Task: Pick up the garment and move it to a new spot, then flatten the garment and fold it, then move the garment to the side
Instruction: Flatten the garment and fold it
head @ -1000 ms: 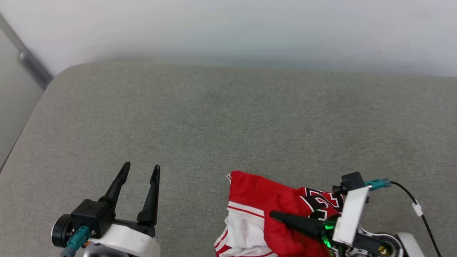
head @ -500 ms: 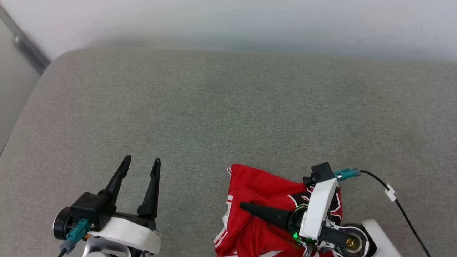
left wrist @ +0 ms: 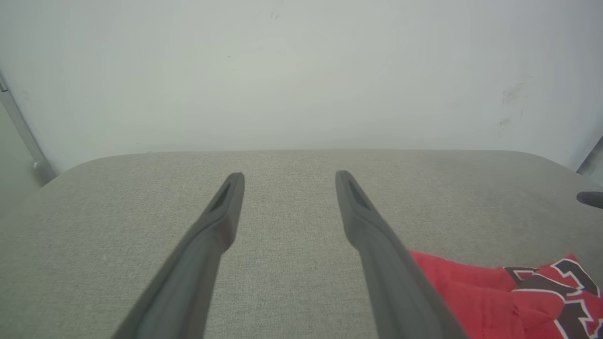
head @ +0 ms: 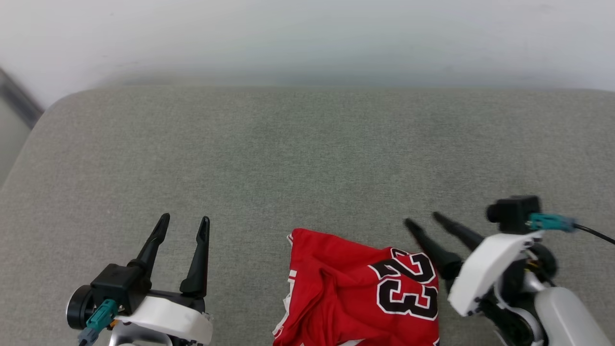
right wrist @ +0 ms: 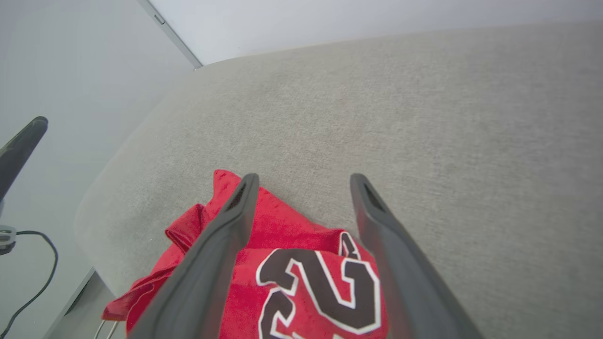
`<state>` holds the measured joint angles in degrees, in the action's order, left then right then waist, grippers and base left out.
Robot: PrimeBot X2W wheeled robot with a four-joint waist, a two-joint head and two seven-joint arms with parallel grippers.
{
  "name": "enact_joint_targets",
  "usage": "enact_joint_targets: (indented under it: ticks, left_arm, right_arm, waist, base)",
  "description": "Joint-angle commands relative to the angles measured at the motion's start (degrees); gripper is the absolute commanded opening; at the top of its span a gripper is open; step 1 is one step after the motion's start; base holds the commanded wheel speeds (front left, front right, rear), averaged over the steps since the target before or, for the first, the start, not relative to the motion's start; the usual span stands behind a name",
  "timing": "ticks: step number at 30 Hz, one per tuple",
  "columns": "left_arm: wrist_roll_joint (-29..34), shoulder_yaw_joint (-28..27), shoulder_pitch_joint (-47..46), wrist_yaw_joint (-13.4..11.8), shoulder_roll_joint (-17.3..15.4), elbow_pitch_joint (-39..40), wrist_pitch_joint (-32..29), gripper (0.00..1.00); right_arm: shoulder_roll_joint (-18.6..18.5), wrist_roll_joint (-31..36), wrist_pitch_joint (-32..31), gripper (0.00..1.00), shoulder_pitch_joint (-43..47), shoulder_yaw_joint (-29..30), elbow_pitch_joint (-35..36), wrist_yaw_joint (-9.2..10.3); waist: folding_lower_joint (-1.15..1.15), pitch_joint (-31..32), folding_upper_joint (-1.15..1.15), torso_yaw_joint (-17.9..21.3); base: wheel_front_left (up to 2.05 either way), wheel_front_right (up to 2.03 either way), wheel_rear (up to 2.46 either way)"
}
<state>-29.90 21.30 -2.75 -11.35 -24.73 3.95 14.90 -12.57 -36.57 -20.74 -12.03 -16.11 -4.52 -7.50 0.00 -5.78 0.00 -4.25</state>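
The wall (head: 307,38) is the second biggest thing before me, pale and bare, well beyond the garment (head: 346,298). Biggest is the grey cloth-covered surface (head: 307,154), which spreads out from the garment on its far side, its left and its right.

The garment is a red shirt lying crumpled on the surface's near edge, close in front of me, and its lower part runs out of the bottom of my head view. It is rumpled into folds on its left half. On its right half a dark, white-outlined 23 (head: 408,288) faces up. A little white striped trim shows at its left edge.

My right pincer (head: 422,218) is at the garment's upper right corner, its two fingers spread wide with nothing between them. From my wrist they reach out over the 23, one finger above the red cloth and the other near the garment's right edge. I cannot tell whether either one touches the cloth.

My left pincer (head: 185,218) is off to the garment's left, apart from it and over bare grey cloth. Its fingers are equally wide apart and hold nothing.

A teal plug (head: 547,222) with a black lead sits on my right wrist, to the right of the garment.
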Motion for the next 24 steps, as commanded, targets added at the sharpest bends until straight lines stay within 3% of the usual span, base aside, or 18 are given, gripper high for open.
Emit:
enact_joint_targets:
  ticks: [1,6,11,17,24]
  left_arm:
    - [0.5,-0.3,0.6,-0.2,0.2,0.1,0.4,1.0]
    - [0.9,-1.4,1.4,-0.6,0.6,0.3,0.4,1.0]
    - [1.4,-2.9,2.4,-0.7,1.2,0.4,0.4,1.0]
    - [2.8,-4.5,4.1,-0.3,2.1,0.5,0.3,1.0]
    - [3.7,-5.7,6.8,0.7,3.1,-0.3,0.3,1.0]
  right_arm:
    - [0.0,2.5,1.5,1.0,1.4,1.7,0.5,0.02]
    - [1.6,14.3,8.9,1.0,4.6,11.7,3.0,0.02]
    - [4.0,20.1,15.9,1.0,7.6,17.4,6.8,0.02]
    - [5.3,23.8,20.8,1.0,11.1,17.5,10.6,0.02]
    - [6.1,25.0,20.3,1.0,16.6,16.0,12.4,0.02]
  waist:
    - [0.0,0.5,0.0,0.7]
    - [0.0,1.5,0.0,2.2]
    - [0.0,2.6,0.0,3.5]
    - [0.0,4.7,0.0,4.5]
    - [0.0,7.0,0.0,5.0]
  base:
    - [0.0,0.0,0.0]
    - [0.0,0.0,0.0]
    - [0.0,0.0,0.0]
    - [0.0,0.0,0.0]
    - [0.0,0.0,0.0]
